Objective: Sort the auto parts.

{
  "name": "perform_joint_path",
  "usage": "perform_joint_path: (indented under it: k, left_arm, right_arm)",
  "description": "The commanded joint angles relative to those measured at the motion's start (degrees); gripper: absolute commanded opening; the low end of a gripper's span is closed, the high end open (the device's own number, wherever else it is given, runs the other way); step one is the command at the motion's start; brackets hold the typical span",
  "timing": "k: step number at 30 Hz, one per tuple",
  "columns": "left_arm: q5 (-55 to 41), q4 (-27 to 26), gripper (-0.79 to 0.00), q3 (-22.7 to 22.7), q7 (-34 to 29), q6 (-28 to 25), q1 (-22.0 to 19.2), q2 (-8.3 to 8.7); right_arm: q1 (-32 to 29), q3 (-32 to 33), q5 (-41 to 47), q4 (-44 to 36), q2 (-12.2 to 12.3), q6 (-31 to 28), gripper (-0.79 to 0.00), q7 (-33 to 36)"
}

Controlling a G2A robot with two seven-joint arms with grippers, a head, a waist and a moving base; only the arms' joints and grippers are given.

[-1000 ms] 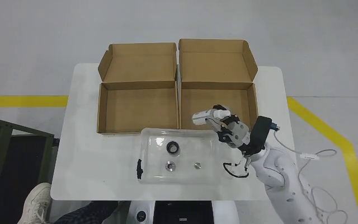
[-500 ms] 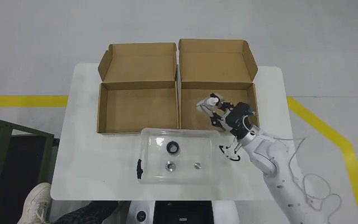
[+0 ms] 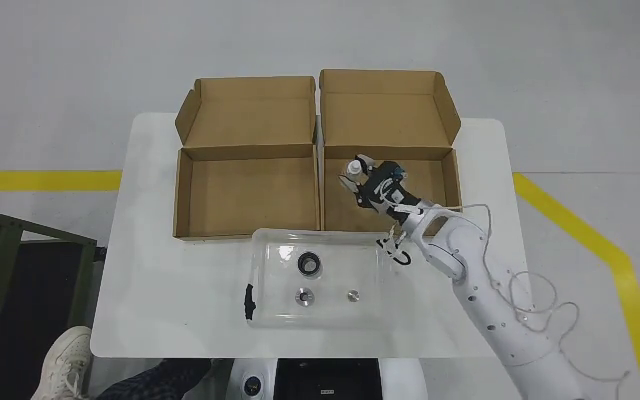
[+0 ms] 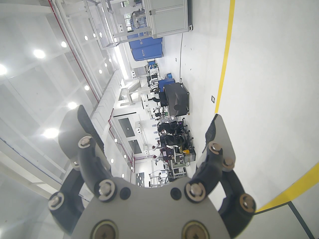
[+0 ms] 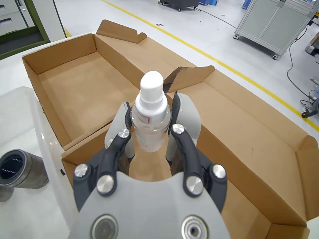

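Note:
My right gripper (image 5: pixel 150 116) is shut on a small clear bottle (image 5: pixel 150 108) with a white cap; in the top view the bottle (image 3: pixel 354 169) and the right gripper (image 3: pixel 363 180) hang over the left part of the right cardboard box (image 3: pixel 440 190). The left cardboard box (image 3: pixel 245 195) lies beside it. A clear tray (image 3: pixel 268 262) in front of the boxes holds a black cylindrical bearing (image 3: pixel 310 264), a small metal flanged part (image 3: pixel 303 296) and a small silver part (image 3: pixel 352 295). My left gripper (image 4: pixel 149 123) stands open, pointing into the room with nothing between its fingers.
The bearing (image 5: pixel 20 172) sits close to the right box's near corner. A black clip (image 3: pixel 248 300) hangs on the tray's left edge. The white table (image 3: pixel 150 260) has bare room left of the tray and boxes. Both box lids stand open at the far side.
The right arm has carried the bottle away from the tray's right end, farther and to the left, over the right box. The tray's parts have not moved.

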Motion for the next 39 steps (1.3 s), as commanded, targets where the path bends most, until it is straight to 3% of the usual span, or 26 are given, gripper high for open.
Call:
perform_joint_path:
  k: [1,12,20,24,26,27,29,39]
  left_arm:
    - [0.0,0.0,0.000,0.0,0.0,0.0,0.0,0.00]
    - [0.0,0.0,0.000,0.0,0.0,0.0,0.0,0.00]
    - [0.0,0.0,0.000,0.0,0.0,0.0,0.0,0.00]
    - [0.0,0.0,0.000,0.0,0.0,0.0,0.0,0.00]
    - [0.0,0.0,0.000,0.0,0.0,0.0,0.0,0.00]
    - [0.0,0.0,0.000,0.0,0.0,0.0,0.0,0.00]
    - [0.0,0.0,0.000,0.0,0.0,0.0,0.0,0.00]
    - [0.0,0.0,0.000,0.0,0.0,0.0,0.0,0.00]
  right_arm:
    - [0.9,-0.9,0.1,1.1,-0.3,0.2,-0.785,0.1]
    - [5.0,-4.1,-0.4,6.3,-1.8,1.7,-0.779,1.5]
    - [6.6,-5.4,-1.2,9.4,-2.6,2.9,-0.566,2.0]
    - [6.9,-5.5,-1.2,10.6,-2.8,2.9,-0.502,1.6]
    - [6.9,-5.5,-1.3,11.0,-2.9,2.9,-0.397,1.6]
    - [6.9,-5.4,-1.3,11.1,-2.9,2.8,-0.194,1.5]
    - [6.9,-5.3,-1.2,11.3,-3.0,2.8,0.000,1.5]
    - [5.4,-3.6,-1.2,9.1,-2.9,2.3,0.000,2.1]
